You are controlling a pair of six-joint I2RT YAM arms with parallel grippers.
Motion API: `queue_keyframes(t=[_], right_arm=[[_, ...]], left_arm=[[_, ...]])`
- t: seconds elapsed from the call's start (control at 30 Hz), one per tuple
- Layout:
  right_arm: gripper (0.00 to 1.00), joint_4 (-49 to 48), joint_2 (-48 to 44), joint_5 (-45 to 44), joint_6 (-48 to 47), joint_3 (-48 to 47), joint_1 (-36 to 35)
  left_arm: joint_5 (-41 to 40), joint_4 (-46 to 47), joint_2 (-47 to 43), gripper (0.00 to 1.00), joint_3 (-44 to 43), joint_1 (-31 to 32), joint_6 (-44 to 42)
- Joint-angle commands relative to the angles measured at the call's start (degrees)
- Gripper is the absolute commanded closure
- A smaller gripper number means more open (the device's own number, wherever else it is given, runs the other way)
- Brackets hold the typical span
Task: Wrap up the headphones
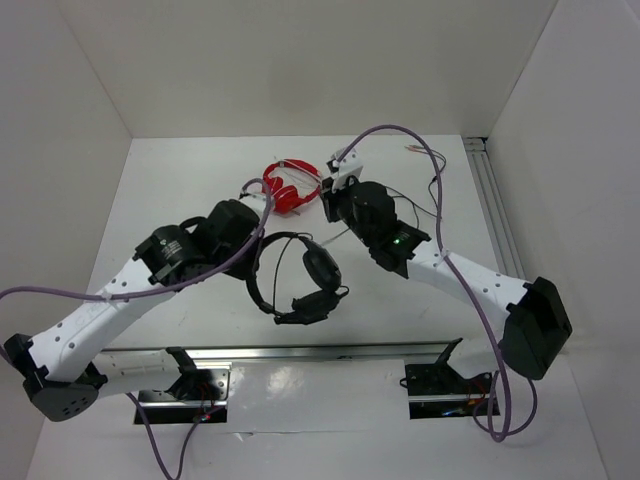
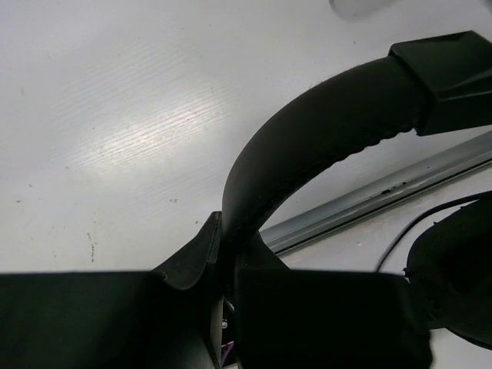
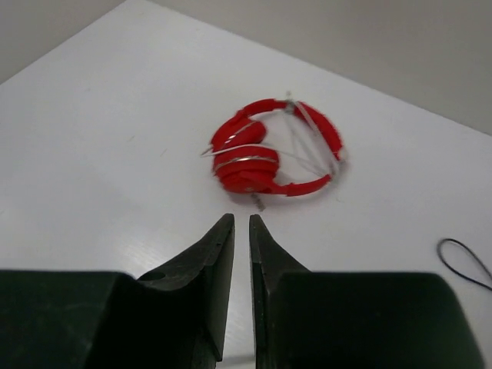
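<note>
The black headphones (image 1: 318,268) are held over the middle of the table, earcups to the right. My left gripper (image 1: 258,222) is shut on their headband (image 2: 323,131), which runs up from between the jaws in the left wrist view (image 2: 228,244). One black earcup (image 2: 453,269) shows at the right edge there. The thin dark cable (image 1: 420,205) trails to the right; a loop of it shows in the right wrist view (image 3: 461,257). My right gripper (image 1: 330,205) (image 3: 241,223) hovers high over the table, jaws almost together with nothing seen between them.
Red headphones (image 1: 292,185) (image 3: 269,157) lie on the table beyond my right fingertips. A metal rail (image 1: 320,352) (image 2: 384,196) runs along the near edge. White walls enclose the table on the left, back and right.
</note>
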State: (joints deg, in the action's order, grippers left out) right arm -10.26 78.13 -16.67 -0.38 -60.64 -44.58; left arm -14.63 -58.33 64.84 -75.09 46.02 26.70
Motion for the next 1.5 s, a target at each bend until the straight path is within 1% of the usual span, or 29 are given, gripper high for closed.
queue_keyframes(t=[0.0, 0.07, 0.1, 0.13, 0.2, 0.23, 0.27, 0.33, 0.43, 0.5, 0.53, 0.57, 0.6, 0.63, 0.67, 0.7, 0.73, 0.77, 0.8, 0.83, 0.87, 0.93, 0.97, 1.03, 1.17, 1.27, 1.3, 1.4, 1.47], right_arm=[[0.79, -10.2, 1.4, 19.4, 2.0, 3.5, -0.2], [0.78, -11.0, 3.1, 24.4, 2.7, 4.0, 0.5], [0.77, -11.6, 5.0, 29.8, 2.8, 4.0, 1.1], [0.72, -11.1, 6.1, 32.3, 3.5, 3.2, 1.1], [0.66, -10.3, 8.3, 34.9, 3.5, 2.1, 0.5], [0.64, -11.5, 9.0, 31.3, 4.0, 2.7, -0.1], [0.56, -13.0, 9.0, 28.7, 4.0, 3.9, -0.6], [0.47, -17.7, 6.4, 23.3, 6.3, 8.2, 0.6], [0.40, -18.6, 2.7, 21.2, 8.0, 11.8, 3.4], [0.37, -19.1, 1.0, 22.1, 8.9, 13.1, 7.1], [0.35, -19.6, -0.9, 22.6, 10.6, 14.9, 8.4], [0.32, -20.4, -2.1, 21.7, 11.4, 15.8, 10.4], [0.32, -21.0, -3.2, 19.9, 12.6, 18.0, 11.3], [0.28, -21.6, -4.5, 19.3, 13.6, 19.1, 12.2], [0.26, -23.6, -6.7, 21.9, 14.7, 20.2, 14.6], [0.21, -24.4, -7.5, 23.4, 15.4, 22.2, 15.6], [0.19, -25.2, -8.3, 26.0, 15.9, 23.1, 16.7], [0.19, -27.2, -8.9, 34.9, 16.5, 23.7, 18.1], [0.19, -28.1, -8.9, 40.2, 16.5, 23.7, 20.5], [0.19, -28.1, -6.8, 48.3, 16.5, 23.7, 21.1], [0.19, -26.8, -5.7, 49.9, 16.5, 22.6, 21.1], [0.19, -21.5, -4.0, 48.3, 12.6, 21.3, 18.3], [0.19, -20.5, -3.2, 45.0, 11.5, 21.3, 17.0], [0.19, -20.0, -2.5, 42.5, 9.4, 21.3, 14.7], [0.18, -20.5, 0.8, 41.9, 7.5, 20.0, 13.2], [0.18, -18.1, 3.6, 42.6, 5.8, 17.4, 12.1], [0.18, -18.1, 5.1, 39.2, 5.1, 17.4, 11.3], [0.18, -19.4, 6.4, 34.0, 4.3, 17.4, 9.9], [0.18, -20.0, 7.1, 33.3, 4.3, 16.9, 9.9]], left_arm=[[-1.8, -4.9, -2.3, 1.00, -8.6, 0.0, 0.6], [-3.5, -9.4, -1.5, 1.00, -13.8, 0.0, 1.8], [-4.1, -10.6, -0.6, 1.00, -15.4, 0.0, 1.8], [-4.9, -11.5, -0.6, 1.00, -16.7, 0.0, 2.4], [-7.7, -13.6, 0.8, 0.99, -19.8, 0.0, 3.0], [-9.0, -16.1, 1.4, 0.98, -20.9, 0.0, 4.1], [-10.0, -17.4, 2.2, 0.98, -22.9, 0.0, 4.2], [-11.1, -19.4, 4.5, 0.98, -24.6, 0.0, 4.8], [-10.6, -19.5, 5.0, 0.97, -27.2, -1.1, 4.8], [-10.6, -19.5, 5.6, 0.97, -30.5, -3.1, 4.2], [-8.6, -19.5, 6.2, 0.97, -31.8, -3.9, 3.3], [-7.5, -19.5, 6.9, 0.97, -32.9, -4.6, 2.1], [-6.9, -19.5, 6.9, 0.97, -34.4, -5.1, 2.1], [-6.4, -19.5, 6.9, 0.97, -34.9, -5.2, 2.1], [-6.4, -19.5, 7.4, 0.97, -34.9, -5.2, 2.1], [-6.4, -19.5, 7.4, 0.97, -34.9, -5.7, 2.7], [-5.9, -19.5, 7.4, 0.97, -34.9, -6.2, 2.7], [-5.8, -19.5, 7.4, 0.97, -34.9, -6.2, 3.4], [-5.8, -19.5, 7.4, 0.97, -35.5, -6.8, 3.4], [-5.1, -19.5, 7.4, 0.97, -36.3, -7.7, 3.9], [-5.1, -18.8, 7.4, 0.97, -37.0, -7.7, 3.9], [-4.4, -18.8, 7.4, 0.96, -39.3, -9.7, 3.9], [-3.9, -18.8, 7.4, 0.96, -40.0, -9.7, 3.9], [-3.9, -18.8, 7.4, 0.96, -41.3, -10.3, 3.9], [-2.0, -18.8, 7.9, 0.96, -41.3, -11.6, 4.4], [-2.0, -18.2, 7.9, 0.94, -41.3, -12.2, 4.4], [-1.4, -18.2, 7.9, 0.94, -41.3, -12.2, 4.4], [0.4, -18.2, 7.3, 0.94, -41.3, -12.7, 4.4], [0.4, -18.2, 7.3, 0.94, -41.3, -12.7, 4.4]])
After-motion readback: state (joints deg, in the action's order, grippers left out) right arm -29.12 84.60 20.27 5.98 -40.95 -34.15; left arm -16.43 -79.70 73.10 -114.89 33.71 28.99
